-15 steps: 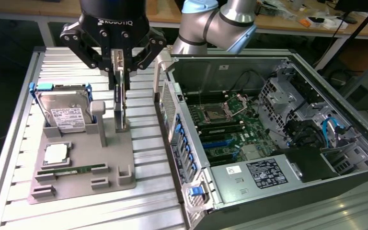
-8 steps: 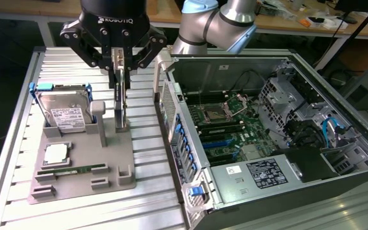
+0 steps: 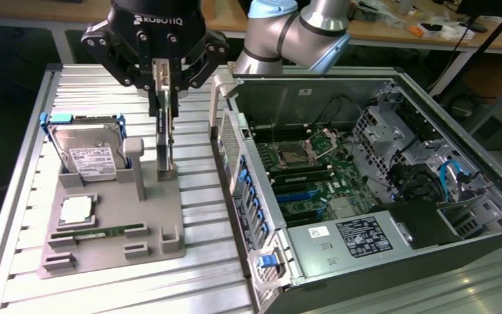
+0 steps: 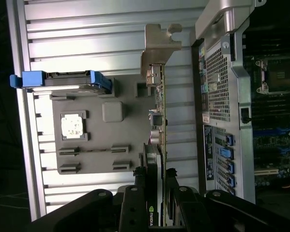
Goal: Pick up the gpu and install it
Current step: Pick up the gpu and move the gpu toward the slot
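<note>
On the exterior view's left of the gripper (image 3: 165,98), 1 grey moulded fixture tray (image 3: 159,252) lies on the ribbed aluminium table (image 3: 24,216). It carries 3 loose parts:

- 1 silver hard drive (image 3: 89,154) with a white label, propped up in a blue plastic caddy (image 3: 63,119)
- 1 square CPU chip (image 3: 76,208) with a shiny metal lid, lying flat
- 1 narrow green RAM stick (image 3: 99,231) lying in its slot

The black gripper is clamped on 1 gpu (image 3: 164,147), with its 2 fingers (image 4: 135,191) pressed against the card's opposite faces. The card hangs straight below the gripper, upright and seen edge-on as a thin strip. Its lower end is at a grey slotted post of the tray, and I cannot tell whether it rests in the post or is just clear of it.

In the wrist view, the gripper (image 4: 155,173) pinches the gpu (image 4: 158,121) at the end with the black shroud. The card's green board runs away from the fingers to a flat silver metal bracket (image 4: 159,46).

On the exterior view's right of the gripper lies 1 open grey steel tower case (image 3: 408,85) with a perforated rear panel. Inside it are 1 green motherboard (image 3: 312,183) and 1 boxy labelled power supply (image 3: 355,235).
</note>
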Available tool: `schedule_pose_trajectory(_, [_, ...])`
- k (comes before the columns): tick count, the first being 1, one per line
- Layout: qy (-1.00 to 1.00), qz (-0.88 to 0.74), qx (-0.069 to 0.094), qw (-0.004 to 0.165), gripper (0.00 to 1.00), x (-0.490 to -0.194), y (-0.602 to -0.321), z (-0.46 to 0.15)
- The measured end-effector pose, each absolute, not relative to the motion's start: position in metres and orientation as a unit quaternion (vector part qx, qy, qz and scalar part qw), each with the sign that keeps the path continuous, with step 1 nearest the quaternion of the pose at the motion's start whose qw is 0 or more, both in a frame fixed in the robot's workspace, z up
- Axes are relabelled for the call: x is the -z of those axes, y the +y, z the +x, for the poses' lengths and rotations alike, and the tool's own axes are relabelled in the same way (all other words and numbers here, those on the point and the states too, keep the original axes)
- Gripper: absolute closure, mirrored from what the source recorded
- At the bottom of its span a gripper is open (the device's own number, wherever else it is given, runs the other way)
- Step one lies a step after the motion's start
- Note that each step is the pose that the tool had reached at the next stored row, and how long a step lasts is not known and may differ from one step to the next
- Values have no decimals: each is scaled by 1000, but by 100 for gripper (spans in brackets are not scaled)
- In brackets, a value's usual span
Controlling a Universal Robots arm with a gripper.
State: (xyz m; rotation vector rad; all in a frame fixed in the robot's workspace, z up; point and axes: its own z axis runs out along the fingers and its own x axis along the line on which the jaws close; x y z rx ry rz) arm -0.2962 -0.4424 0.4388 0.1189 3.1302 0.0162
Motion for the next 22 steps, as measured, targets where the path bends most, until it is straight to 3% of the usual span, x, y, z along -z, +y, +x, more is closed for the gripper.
schedule_pose_trajectory(22, [999,38,-5,4,73,-443,-439,-296])
